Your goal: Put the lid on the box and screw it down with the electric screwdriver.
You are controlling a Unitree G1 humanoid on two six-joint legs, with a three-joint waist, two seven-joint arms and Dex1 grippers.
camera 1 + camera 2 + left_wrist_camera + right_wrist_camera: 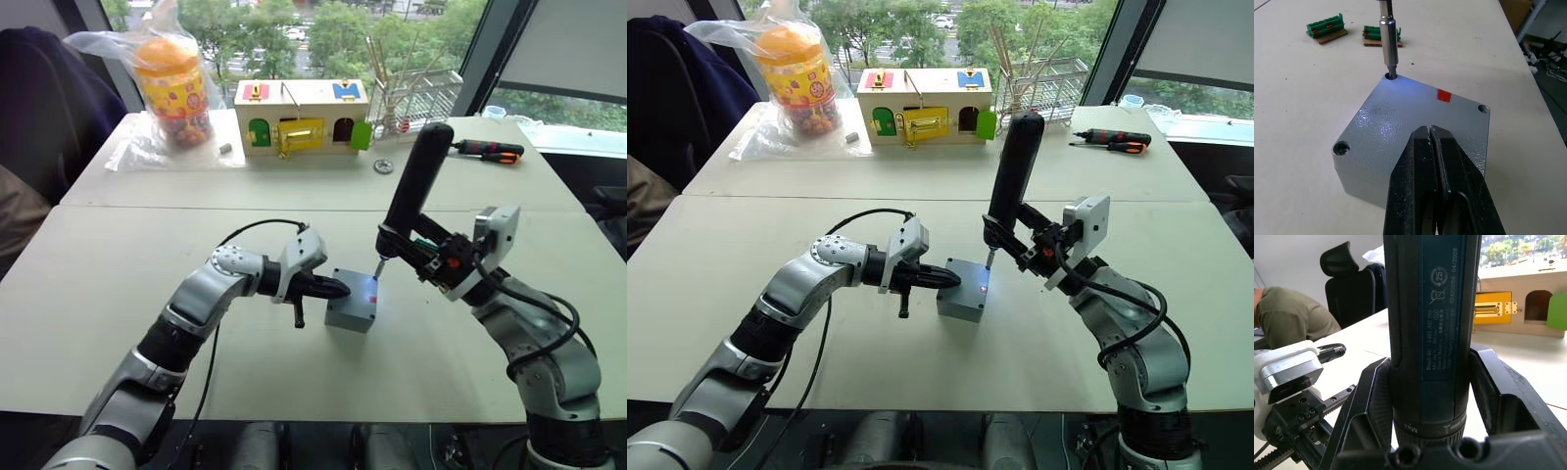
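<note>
Right hand (411, 257) clenched on upright electric screwdriver (415, 178), bit in lid (1420, 115) corner hole atop box (348, 315); left hand (1436, 161) closed, empty, pressing lid.

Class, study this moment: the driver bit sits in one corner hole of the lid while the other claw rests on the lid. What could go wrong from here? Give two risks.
1. The electric screwdriver stands about straight over the lid; its bit may slip out of the corner hole and mar the screw.
2. The left claw, shut, only presses the lid near its middle; driving torque might twist the box on the smooth table. The right claw would then lose alignment.
</note>
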